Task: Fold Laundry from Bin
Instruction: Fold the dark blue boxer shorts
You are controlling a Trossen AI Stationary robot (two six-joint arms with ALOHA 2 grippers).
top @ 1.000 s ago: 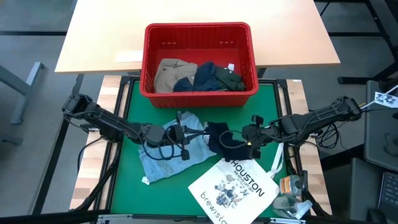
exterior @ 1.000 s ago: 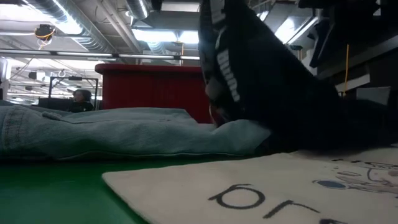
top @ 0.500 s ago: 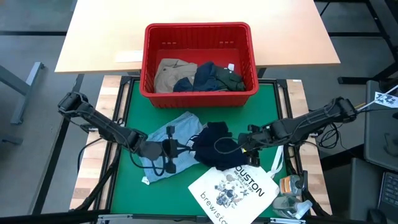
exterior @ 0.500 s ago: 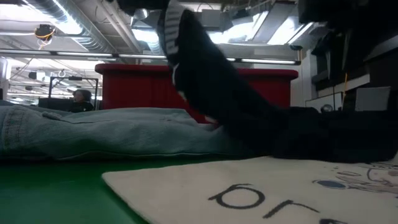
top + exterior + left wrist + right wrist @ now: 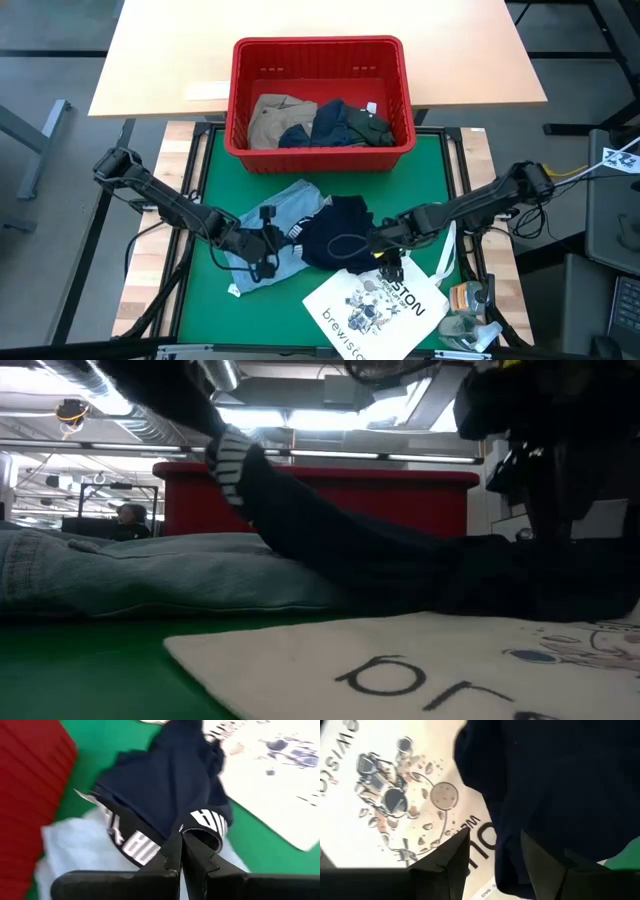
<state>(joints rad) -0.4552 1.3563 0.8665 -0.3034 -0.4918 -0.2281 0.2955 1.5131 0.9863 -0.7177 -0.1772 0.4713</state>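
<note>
A navy garment [image 5: 335, 235] with a white-lettered waistband lies mid-table, over the light blue denim [image 5: 290, 205] and the edge of the white tote bag [image 5: 375, 305]. My left gripper [image 5: 281, 239] is shut on its left end. My right gripper [image 5: 388, 250] stands at its right edge, pointing steeply down, fingers apart with the navy cloth's edge [image 5: 502, 865] in the gap. The red bin [image 5: 318, 48] at the far side holds a khaki piece [image 5: 275, 120] and dark pieces [image 5: 345, 122]. My left gripper pinches the navy garment's lettered waistband [image 5: 200, 822] between its two shut fingers, at a fold in the band. The fingers slant down from the table's left. That end is raised [image 5: 232, 460], and the rest slopes down onto the denim and table. My right gripper: whether a finger touches the navy cloth I cannot tell.
The green mat [image 5: 420, 170] shows bare between the bin and the garments. A bottle and small items [image 5: 470, 305] sit at the near right corner. A wooden table [image 5: 160, 60] carries the bin's far part. A person [image 5: 130, 515] sits far behind.
Both grippers have sunk and come toward the near edge, the left one tipping steeply and drawing the waistband toward the left. The navy garment, held high between them a second ago, now lies low and spread out, with only its waistband end raised.
</note>
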